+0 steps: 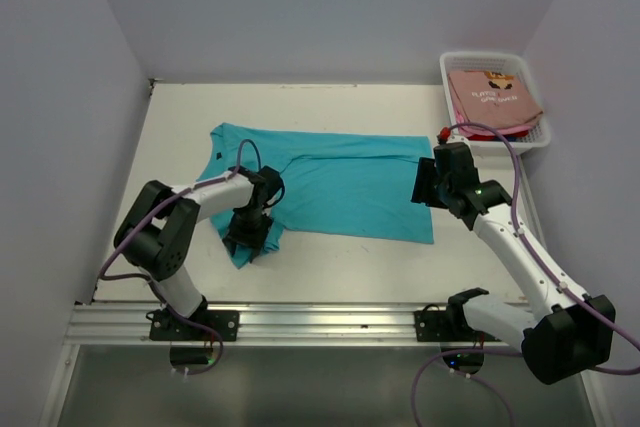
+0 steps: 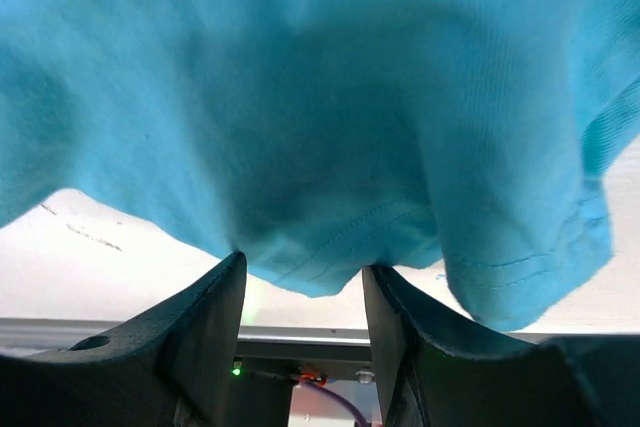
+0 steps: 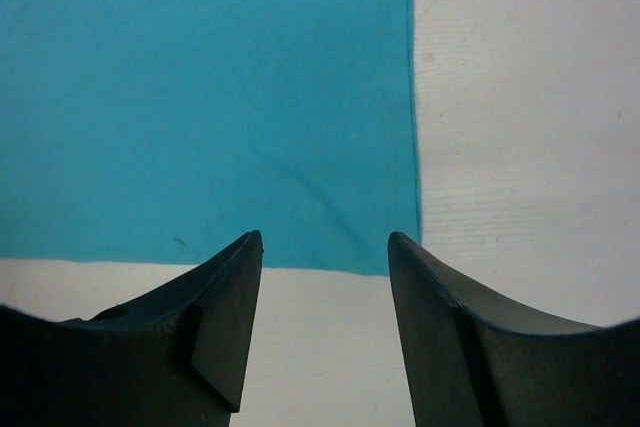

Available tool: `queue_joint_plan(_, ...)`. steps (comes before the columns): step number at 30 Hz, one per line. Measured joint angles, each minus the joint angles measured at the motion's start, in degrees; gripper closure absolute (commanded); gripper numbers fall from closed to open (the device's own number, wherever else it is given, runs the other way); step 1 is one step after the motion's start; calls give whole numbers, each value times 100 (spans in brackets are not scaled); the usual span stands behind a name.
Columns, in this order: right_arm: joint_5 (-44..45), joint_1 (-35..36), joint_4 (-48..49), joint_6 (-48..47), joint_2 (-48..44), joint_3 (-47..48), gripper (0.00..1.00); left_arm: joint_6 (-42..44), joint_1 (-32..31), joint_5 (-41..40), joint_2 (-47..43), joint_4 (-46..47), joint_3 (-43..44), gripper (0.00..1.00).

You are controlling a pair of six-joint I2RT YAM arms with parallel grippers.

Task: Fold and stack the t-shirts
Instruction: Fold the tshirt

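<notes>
A plain teal t-shirt lies flat across the middle of the table, neck to the left. My left gripper is at its near left corner, on a bunched sleeve. In the left wrist view the teal cloth lies beneath my open left gripper, with a hem edge dipping between the fingers. My right gripper is open at the shirt's right edge. In the right wrist view it hovers over the shirt's near right corner. A salmon-pink shirt lies in the basket.
A white plastic basket stands at the back right corner, by the wall. White walls close in the left, back and right sides. A metal rail runs along the near edge with both arm bases on it.
</notes>
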Motion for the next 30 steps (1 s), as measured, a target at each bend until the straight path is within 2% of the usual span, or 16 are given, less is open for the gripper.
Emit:
queue_joint_plan(5, 0, 0, -2, -17, -7, -9, 43, 87, 151, 72, -17, 122, 17, 49)
queue_joint_plan(8, 0, 0, -2, -22, -11, -9, 44, 96, 225, 160, 9, 162, 28, 66)
queue_joint_plan(10, 4, 0, -2, -22, -37, -15, 45, 87, 243, 208, 66, 168, 72, 96)
queue_joint_plan(12, 7, 0, -2, -24, -61, -17, 46, 160, 258, 223, 90, 188, 85, 100)
queue_joint_plan(19, 79, 0, -4, -22, -90, -17, 46, 120, 262, 164, 50, 173, 101, 100)
queue_joint_plan(22, 258, 0, -15, 2, -70, -17, 38, 55, 260, 15, -109, 203, 175, 100)
queue_joint_plan(24, 448, 0, -48, 33, -15, -17, 33, 11, 247, -76, -302, 129, 365, 100)
queue_joint_plan(30, 811, 0, -236, 271, 562, -72, 30, -83, 160, -343, -981, -57, 1154, 100)
